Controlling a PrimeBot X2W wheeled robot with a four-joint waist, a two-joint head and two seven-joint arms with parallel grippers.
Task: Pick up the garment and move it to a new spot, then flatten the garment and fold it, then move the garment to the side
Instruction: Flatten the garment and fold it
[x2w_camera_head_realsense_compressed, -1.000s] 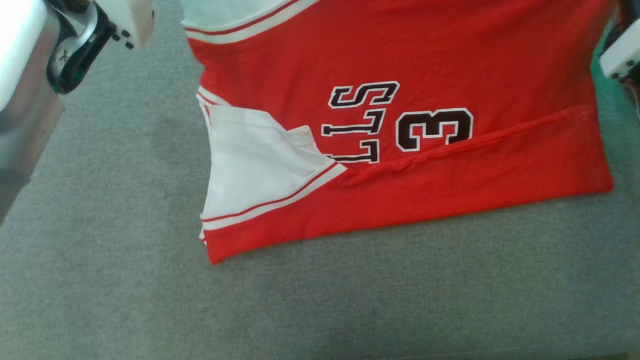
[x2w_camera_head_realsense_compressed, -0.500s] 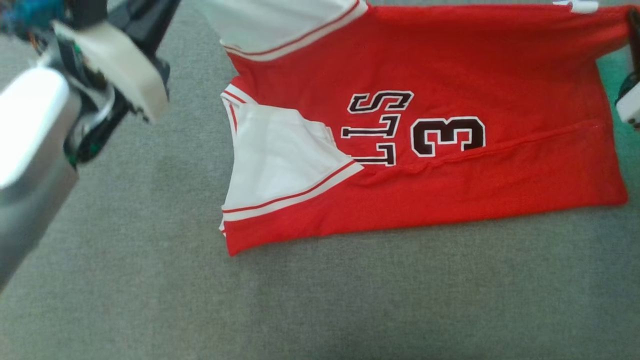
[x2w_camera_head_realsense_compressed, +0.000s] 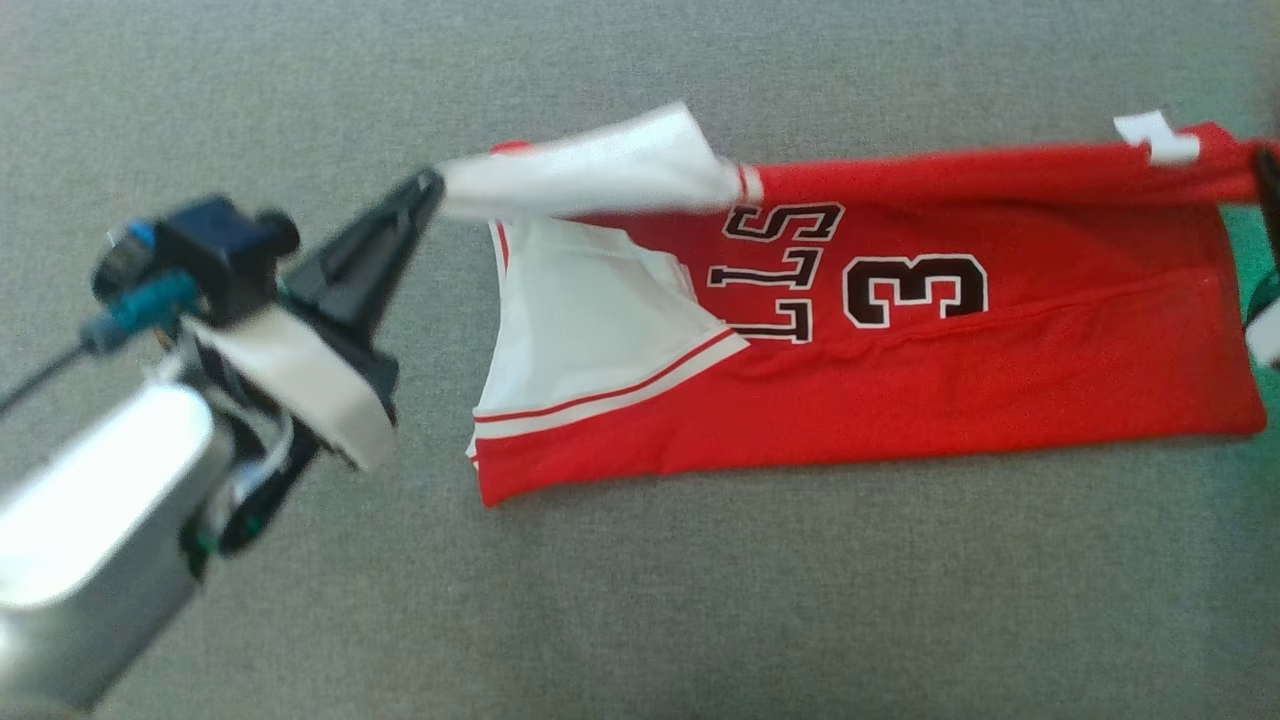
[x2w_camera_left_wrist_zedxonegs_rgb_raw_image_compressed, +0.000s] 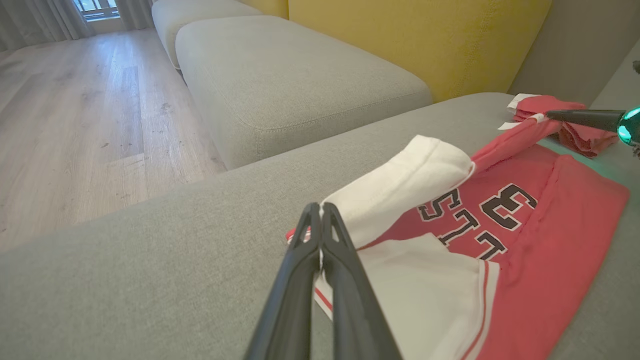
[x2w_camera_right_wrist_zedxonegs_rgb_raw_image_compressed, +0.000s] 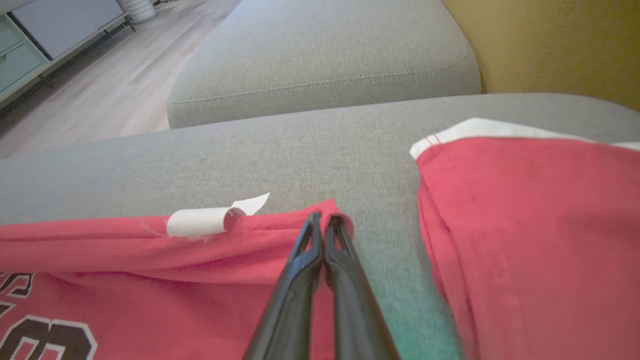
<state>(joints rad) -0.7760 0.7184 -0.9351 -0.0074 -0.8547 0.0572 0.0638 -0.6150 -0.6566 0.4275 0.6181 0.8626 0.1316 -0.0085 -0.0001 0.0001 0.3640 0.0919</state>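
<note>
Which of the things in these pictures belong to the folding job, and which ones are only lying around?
In the job: red jersey; left gripper, shut on its white corner; right gripper, shut on its red edge.
Lying about: second red garment; neighbouring cushion; yellow backrest; wooden floor.

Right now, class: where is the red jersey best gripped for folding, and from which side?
Grip the jersey by its raised far edge, at the ends: white sleeve tip from the left, hem corner beside the tag from the right. It hangs taut between them.
</note>
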